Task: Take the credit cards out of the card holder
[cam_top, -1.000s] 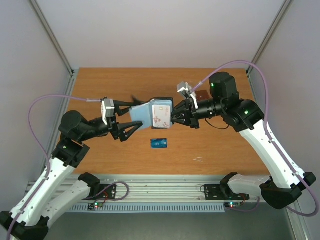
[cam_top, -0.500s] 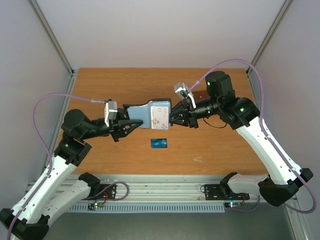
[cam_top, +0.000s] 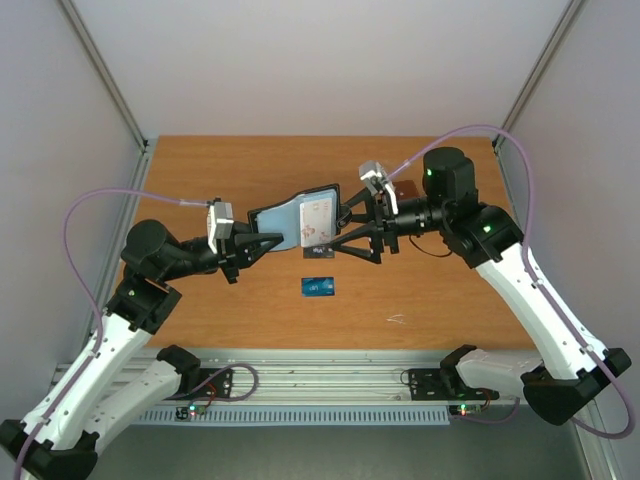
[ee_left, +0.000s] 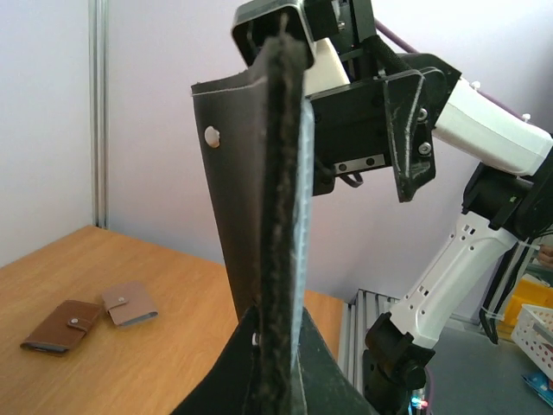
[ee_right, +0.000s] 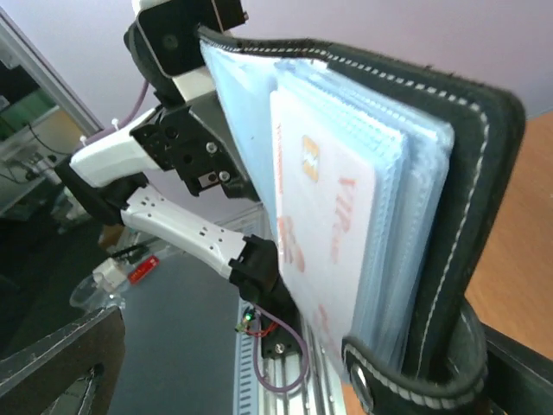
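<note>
My left gripper (cam_top: pixel 262 242) is squeezed shut on one end of the card holder (cam_top: pixel 298 222). It holds it up in the air over the table (cam_top: pixel 200 170), between my two arms. My right gripper (cam_top: pixel 338 230) is wide open, with one finger on each side of the other end, and it is not pinching anything.

The card holder is black and bendy, like soft leather, with white stitches round the edge and a snap button on a tab. Inside are thin blue see-through pockets, stacked like pages. They look floppy and slippery. I think the whole thing is very light and will fold or wobble if I pull hard, so my left grip must be firm.

A white card (ee_right: pixel 324 225) with red marks sits at the front. It is flat, stiff, smooth and very thin. I would pinch it by one edge, flat on both faces, and slide it straight out. I cannot tell which side the pocket opens on.

A blue card (cam_top: pixel 318 286) lies on the table. A brown wallet (ee_left: pixel 59 323) and a tan wallet (ee_left: pixel 130 303) lie far off
</note>
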